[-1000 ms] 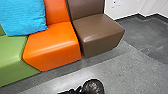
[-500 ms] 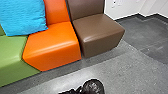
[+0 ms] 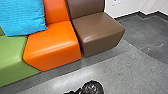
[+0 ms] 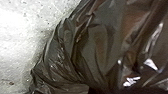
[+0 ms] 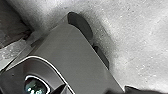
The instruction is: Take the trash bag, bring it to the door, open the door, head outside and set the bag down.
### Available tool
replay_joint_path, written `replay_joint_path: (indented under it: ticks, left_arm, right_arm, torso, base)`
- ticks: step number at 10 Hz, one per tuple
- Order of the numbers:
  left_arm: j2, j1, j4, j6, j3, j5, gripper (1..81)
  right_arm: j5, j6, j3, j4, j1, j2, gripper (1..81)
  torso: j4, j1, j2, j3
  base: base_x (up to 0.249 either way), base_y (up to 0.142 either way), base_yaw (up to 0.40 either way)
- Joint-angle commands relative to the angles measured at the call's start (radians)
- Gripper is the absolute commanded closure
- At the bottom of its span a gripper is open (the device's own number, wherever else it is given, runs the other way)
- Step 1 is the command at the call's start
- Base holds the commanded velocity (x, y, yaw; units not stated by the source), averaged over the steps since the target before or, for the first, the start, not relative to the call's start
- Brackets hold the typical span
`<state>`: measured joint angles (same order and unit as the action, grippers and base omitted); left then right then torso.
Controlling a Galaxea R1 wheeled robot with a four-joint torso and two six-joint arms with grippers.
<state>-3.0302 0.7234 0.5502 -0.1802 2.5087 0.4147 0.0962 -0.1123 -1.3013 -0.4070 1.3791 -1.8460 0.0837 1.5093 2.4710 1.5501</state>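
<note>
Before the seats [image 3: 53, 42], dark trash bag [image 4: 100, 50], glossy, creased

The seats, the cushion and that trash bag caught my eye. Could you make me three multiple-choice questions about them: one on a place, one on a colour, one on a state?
1. Where is the orange seat?
A. Between the green seat and the brown seat
B. Beyond the brown seat
C. Stacked on the green seat

2. What colour is the cushion?
A. Red
B. White
C. Blue

3. How does the trash bag look?
A. Flat and smooth
B. Creased and shiny
C. Clear as glass

Key:
1: A, the head view shows green on one side of it and brown on the other.
2: C, its whole visible face is bright blue.
3: B, the left wrist view shows folds in the dark plastic and bright glints on it.
</note>
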Motion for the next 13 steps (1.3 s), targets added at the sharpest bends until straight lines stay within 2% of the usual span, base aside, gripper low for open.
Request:
replay_joint_path:
  ticks: [1, 5, 9, 11, 13]
  left_arm:
    - [0.010, -0.072, -0.004, 0.004, -0.022, 0.084, 81.1]
    - [0.042, -0.084, 0.000, 0.004, -0.068, 0.082, 81.1]
    - [0.071, -0.109, 0.008, 0.002, -0.068, 0.082, 81.1]
    - [0.112, -0.114, 0.013, 0.002, -0.083, 0.084, 81.1]
    - [0.189, -0.109, 0.013, 0.002, -0.173, 0.087, 81.1]
  right_arm:
    - [-0.093, 0.002, 0.014, -0.003, -0.015, 0.054, 1.0]
    - [-0.093, 0.002, -0.007, -0.001, -0.011, 0.028, 1.0]
    - [-0.095, 0.003, -0.041, -0.001, -0.005, -0.009, 1.0]
    - [-0.096, 0.003, -0.059, -0.001, -0.005, -0.025, 1.0]
    - [-0.096, 0.003, -0.064, -0.001, -0.007, -0.034, 1.0]
  torso:
    - [0.000, -0.063, -0.097, -0.071]
    - [0.000, -0.142, -0.222, -0.207]
    - [0.000, -0.236, -0.368, -0.355]
    - [0.000, -0.283, -0.439, -0.427]
    - [0.000, -0.327, -0.507, -0.496]
  base:
    - [0.000, 0.000, 0.000]
    - [0.000, 0.000, 0.000]
    - [0.000, 0.000, 0.000]
    - [0.000, 0.000, 0.000]
    - [0.000, 0.000, 0.000]
